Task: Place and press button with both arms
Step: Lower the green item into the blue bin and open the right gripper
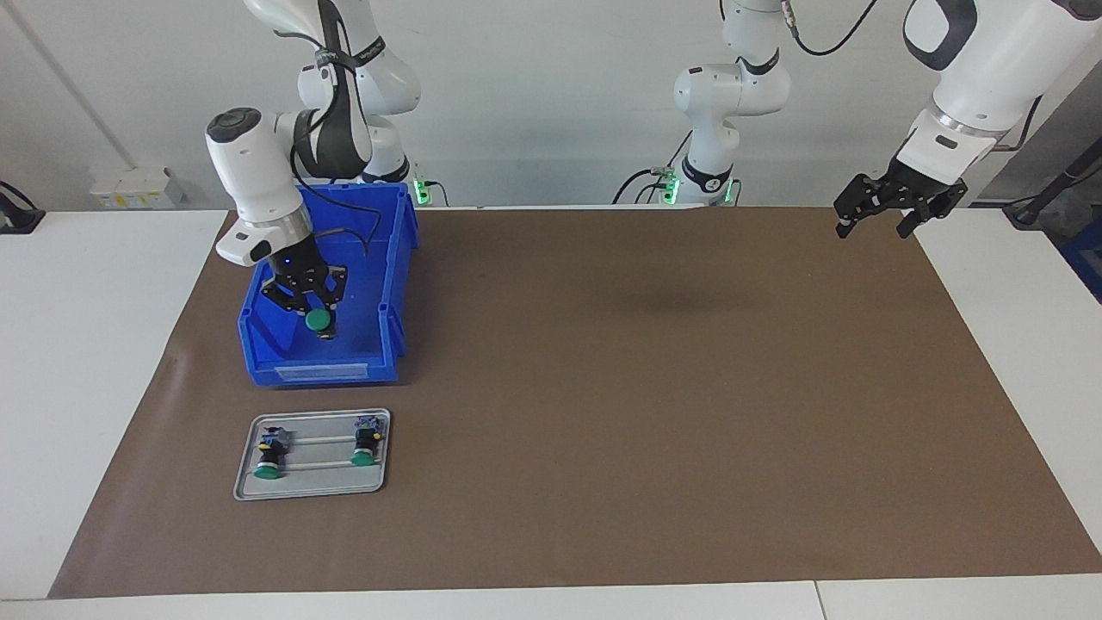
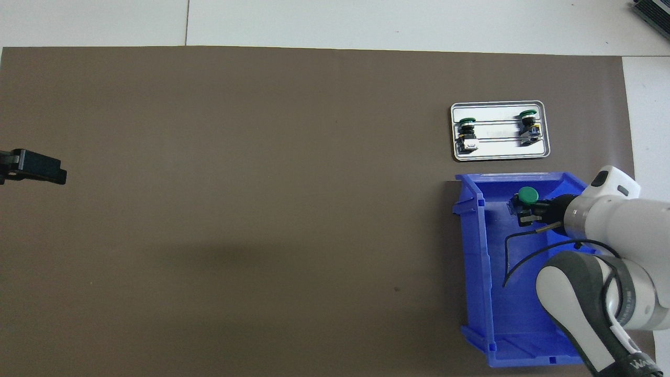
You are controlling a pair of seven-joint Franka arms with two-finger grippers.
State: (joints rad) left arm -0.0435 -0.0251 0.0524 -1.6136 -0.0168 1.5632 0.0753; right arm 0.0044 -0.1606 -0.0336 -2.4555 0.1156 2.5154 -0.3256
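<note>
- Currently my right gripper point(image 1: 320, 320) is clenched on the button point(image 1: 318, 319) inside the blue bin point(image 1: 392, 284), at the right arm's end of the table.
- The button's green cap points away from the robots, so its long axis runs toward the tray.
- The metal tray point(image 1: 312, 487) lies just farther from the robots than the bin and carries two like buttons point(image 1: 268, 453) point(image 1: 365, 442).
- My left gripper point(image 1: 876, 226) waits released over the mat's other end, well apart.
- The bin's label is unreadable.

Glossy blue plastic bin point(image 1: 392, 284), brushed-metal tray point(image 1: 310, 491) — both on a matt brown mat point(image 1: 654, 405), smooth, paper-like.
</note>
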